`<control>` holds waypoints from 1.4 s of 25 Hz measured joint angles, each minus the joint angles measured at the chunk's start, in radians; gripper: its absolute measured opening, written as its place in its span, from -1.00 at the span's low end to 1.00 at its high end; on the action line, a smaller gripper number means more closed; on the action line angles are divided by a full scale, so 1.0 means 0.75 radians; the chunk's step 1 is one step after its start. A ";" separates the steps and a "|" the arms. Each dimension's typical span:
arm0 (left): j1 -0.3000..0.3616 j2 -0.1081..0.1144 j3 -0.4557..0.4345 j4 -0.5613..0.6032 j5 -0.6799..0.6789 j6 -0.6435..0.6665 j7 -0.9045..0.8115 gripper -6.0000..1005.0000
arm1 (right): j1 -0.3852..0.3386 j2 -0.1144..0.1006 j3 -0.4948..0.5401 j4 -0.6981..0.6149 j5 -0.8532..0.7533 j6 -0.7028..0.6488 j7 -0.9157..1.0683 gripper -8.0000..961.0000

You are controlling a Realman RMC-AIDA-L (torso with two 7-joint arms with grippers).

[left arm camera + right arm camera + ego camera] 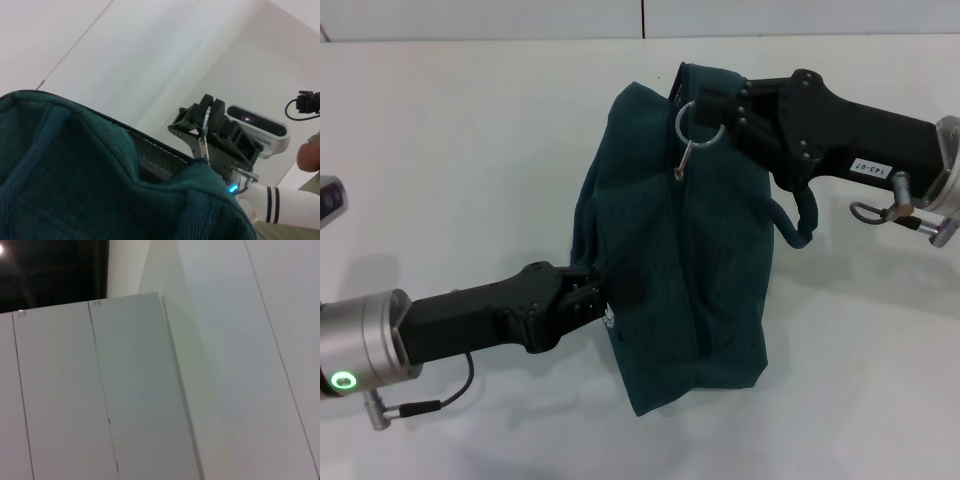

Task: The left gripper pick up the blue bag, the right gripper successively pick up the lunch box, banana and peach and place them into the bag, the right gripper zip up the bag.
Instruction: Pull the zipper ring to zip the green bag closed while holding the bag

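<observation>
The blue bag [680, 260] is clamped by the left gripper [603, 292]; the right gripper [715, 100], pinching its zipper ring [699, 122], should be drawn steadily along the seam.

The blue bag [685, 250] fills the middle of the white table [450, 160], and bare tabletop lies open on every side of it. The left gripper [605, 290] blocks the bag's near-left side, clamped onto the fabric. The right gripper [715, 100] bars the bag's far end, closed at the metal ring pull [698, 122]; a loop handle [800, 215] hangs off the bag's right.
</observation>
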 joint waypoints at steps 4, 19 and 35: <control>0.001 -0.001 0.001 -0.001 0.001 -0.006 0.012 -0.88 | 0.000 0.001 0.000 0.000 0.003 -0.005 0.074 -0.95; -0.026 -0.004 0.004 -0.032 -0.005 -0.024 0.073 -0.88 | 0.050 0.001 -0.009 0.194 0.054 0.035 0.605 -0.95; -0.017 -0.003 0.082 -0.032 -0.014 -0.008 0.186 -0.88 | 0.038 -0.007 0.031 0.190 0.053 0.059 0.635 -0.96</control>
